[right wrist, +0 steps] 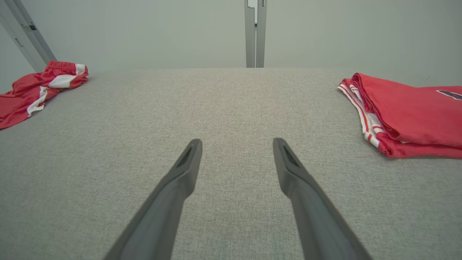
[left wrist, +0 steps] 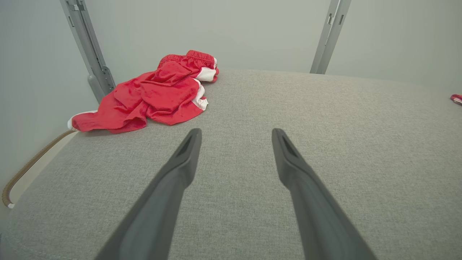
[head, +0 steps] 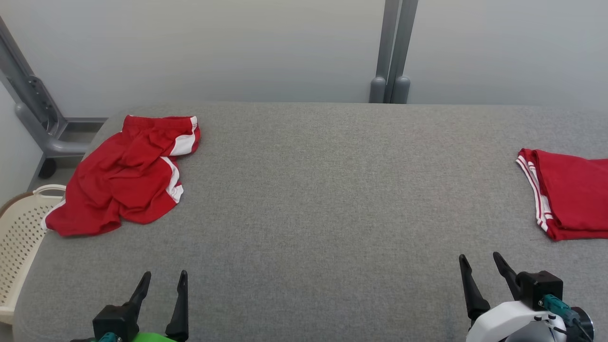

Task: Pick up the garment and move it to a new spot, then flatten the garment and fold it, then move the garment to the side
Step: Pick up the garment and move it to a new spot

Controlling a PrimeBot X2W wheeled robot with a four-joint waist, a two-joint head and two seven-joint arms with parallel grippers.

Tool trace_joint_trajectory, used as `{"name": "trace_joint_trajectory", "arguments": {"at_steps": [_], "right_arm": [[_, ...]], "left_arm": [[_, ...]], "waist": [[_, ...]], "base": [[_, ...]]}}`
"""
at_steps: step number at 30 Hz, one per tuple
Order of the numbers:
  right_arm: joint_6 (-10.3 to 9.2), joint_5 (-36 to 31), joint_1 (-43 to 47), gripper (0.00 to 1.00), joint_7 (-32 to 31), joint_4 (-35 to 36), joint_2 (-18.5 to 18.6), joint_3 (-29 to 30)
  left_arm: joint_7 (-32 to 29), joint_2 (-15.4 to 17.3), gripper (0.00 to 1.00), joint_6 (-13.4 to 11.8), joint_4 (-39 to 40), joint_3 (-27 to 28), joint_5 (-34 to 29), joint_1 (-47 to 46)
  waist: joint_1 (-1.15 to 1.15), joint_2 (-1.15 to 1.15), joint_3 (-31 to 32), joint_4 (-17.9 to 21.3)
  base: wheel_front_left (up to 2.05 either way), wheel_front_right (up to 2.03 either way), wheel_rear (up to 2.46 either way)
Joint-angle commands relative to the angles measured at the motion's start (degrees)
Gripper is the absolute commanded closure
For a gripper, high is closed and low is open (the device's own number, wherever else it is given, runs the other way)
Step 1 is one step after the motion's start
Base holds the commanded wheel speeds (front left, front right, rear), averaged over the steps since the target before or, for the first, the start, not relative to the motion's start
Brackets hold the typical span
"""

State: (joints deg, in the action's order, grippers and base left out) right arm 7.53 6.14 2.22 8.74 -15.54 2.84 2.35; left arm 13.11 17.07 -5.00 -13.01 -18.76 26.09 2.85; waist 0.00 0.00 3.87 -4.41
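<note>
red shorts (head: 126,175) with white side panels lie crumpled ahead and to the left of the left gripper (head: 165,273), well apart from its fingertips, near the far left corner of the grey padded table (head: 323,199). both grippers are spread wide and empty. the left gripper's two dark fingers are held low over bare cloth and point away from the robot. the right gripper (head: 478,256) matches that pose at the near edge, its pale forearm angled in from the lower right. a second red garment (head: 567,199), white-striped at the hem and neatly folded, rests ahead and to the right of the right gripper. a cream perforated basket (head: 19,237) stands off the table's edge, left of the left gripper.

the pickup looks not yet begun. the crumpled shorts seem the piece to fetch, and the left arm is the nearer one. a sound grasp would likely come down on a raised ridge of fabric, such as the waistband at the far end, pinching through several layers so the thin cloth does not slip. it should then lift high enough for the trailing leg to clear the edge by the basket.
</note>
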Motion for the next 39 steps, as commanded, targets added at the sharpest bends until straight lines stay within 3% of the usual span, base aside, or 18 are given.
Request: {"name": "trace_joint_trajectory", "arguments": {"at_steps": [1, 12, 26, 39], "right_arm": [[-0.09, 0.1, -0.1, 0.0, 0.1, -0.1, 0.1, -0.1], [-0.09, 0.6, 0.1, 0.0, 0.3, -0.5, 0.1, -0.3], [-0.09, 2.1, 0.5, 0.0, 0.7, -0.9, 0.1, -2.5], [-0.09, 2.9, -0.1, 0.0, 1.5, -2.0, 0.1, -4.1]], "left_arm": [[0.0, 0.3, 0.0, -0.1, 0.1, 0.0, -0.1, -0.9], [-0.2, 0.7, 0.0, -0.4, 0.2, -0.3, 0.5, -1.0], [-1.1, 2.5, 0.0, -0.9, 0.6, 0.1, 0.8, 0.0], [-1.9, 3.9, 0.0, -1.2, 1.7, 0.1, 1.1, 1.1]], "waist": [[0.0, 0.0, 0.0, 0.0], [0.0, 0.0, 0.2, -2.1], [0.0, 0.0, 0.0, -11.8], [0.0, 0.0, -0.1, -18.0]], "base": [[0.0, 0.0, 0.0], [0.0, 0.0, 0.0], [0.0, 0.0, 0.0], [0.0, 0.0, 0.0]]}}
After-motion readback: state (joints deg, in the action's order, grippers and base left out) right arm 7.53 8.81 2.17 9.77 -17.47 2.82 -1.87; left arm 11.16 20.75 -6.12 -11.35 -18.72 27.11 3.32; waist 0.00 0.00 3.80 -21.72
